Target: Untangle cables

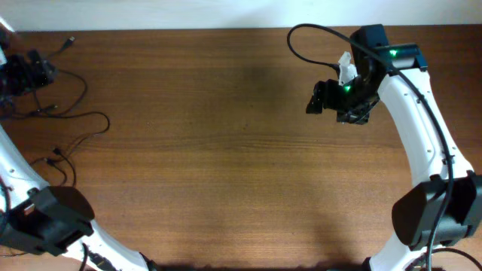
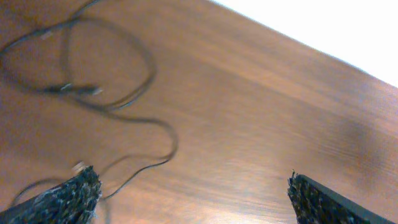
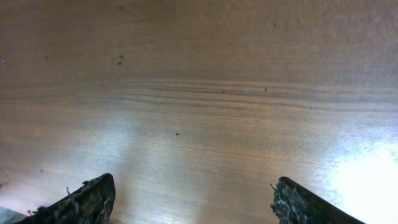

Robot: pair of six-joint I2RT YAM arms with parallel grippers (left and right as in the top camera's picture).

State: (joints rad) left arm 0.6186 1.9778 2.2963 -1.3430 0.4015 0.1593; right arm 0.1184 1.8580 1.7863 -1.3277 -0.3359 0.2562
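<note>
Main risk: closing the left gripper (image 2: 191, 186) on more than one strand of the cables (image 2: 84, 89) at once, and so tightening a crossing instead of loosening it. Likely cause: loops laid over each other ahead and to the left of that gripper, thin, dark and blurred in the wrist view, hard to tell one from another.

Second risk: dragging the whole lot along rather than drawing a single strand free. Cause: nothing pinning the far end. Right gripper (image 1: 324, 98) well apart from the left gripper, far off to its right, fingers spread wide over bare wood in its own view (image 3: 193, 186), holding nothing, no cable near.

Third risk: pressing a finger down on a plug, or catching a strand under a fingertip and flicking it aside. Cause: one strand running down to just beside the left finger (image 2: 68, 196), with a small pale plug right at its tip. Touching or not, cannot tell.

Left gripper itself: fingers wide apart, gap bare, nothing gripped.

Cables relative to it, from overhead (image 1: 54, 110): loose strands spread out just beside the left gripper (image 1: 26, 71) and trailing away from it toward the robot's side, one plug lying a little beyond it. Nothing of them between the fingers. Next move, by judgement: picking out one free end near the left finger before closing.
</note>
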